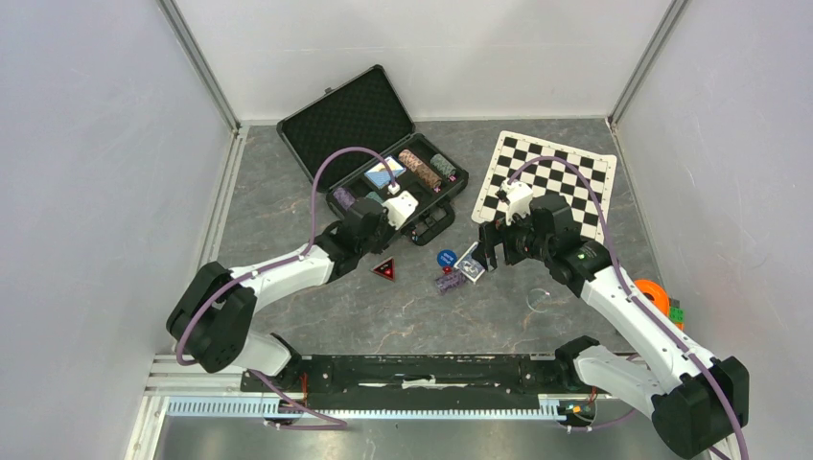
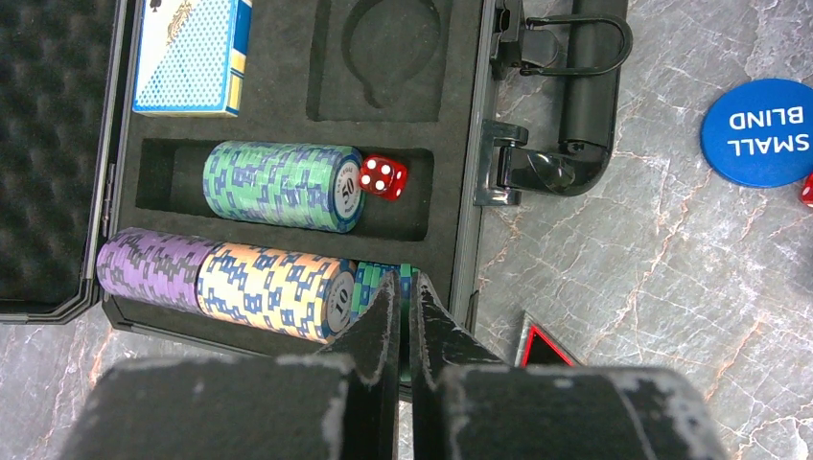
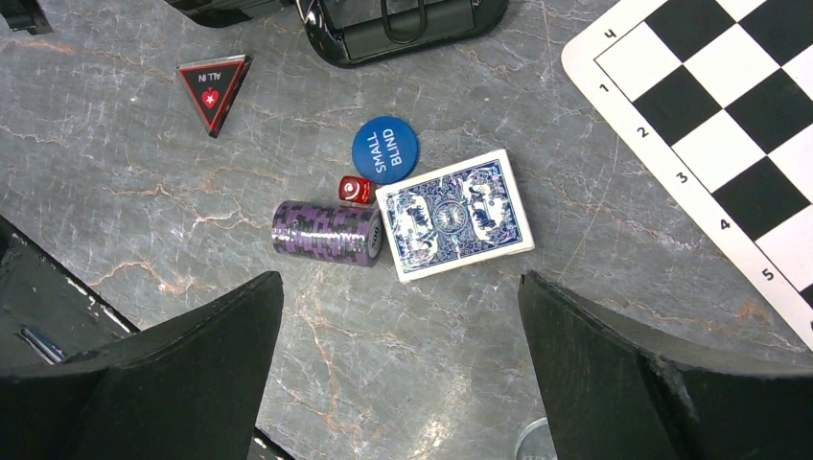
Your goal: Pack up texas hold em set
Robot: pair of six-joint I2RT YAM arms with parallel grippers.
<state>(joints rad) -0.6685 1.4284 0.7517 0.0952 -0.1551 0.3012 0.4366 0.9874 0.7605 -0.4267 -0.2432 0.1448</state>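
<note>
Jaws of the right gripper (image 3: 398, 287) gape wide over the marbled table (image 3: 125, 211). Below them lie a ribbed purple chip stack (image 3: 326, 233) on its side, a glossy blue-backed card deck (image 3: 453, 214), a red die (image 3: 356, 190) and a round blue button (image 3: 384, 149). Farther off, the left gripper (image 2: 405, 283) has its jaws nearly pressed together above striped chip rolls (image 2: 271, 287) in the foam-lined briefcase (image 1: 350, 115).

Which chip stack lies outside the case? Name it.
The dark purple stack, loose beside the card deck; the green stack, lilac stack and orange stack sit inside the case.
</note>
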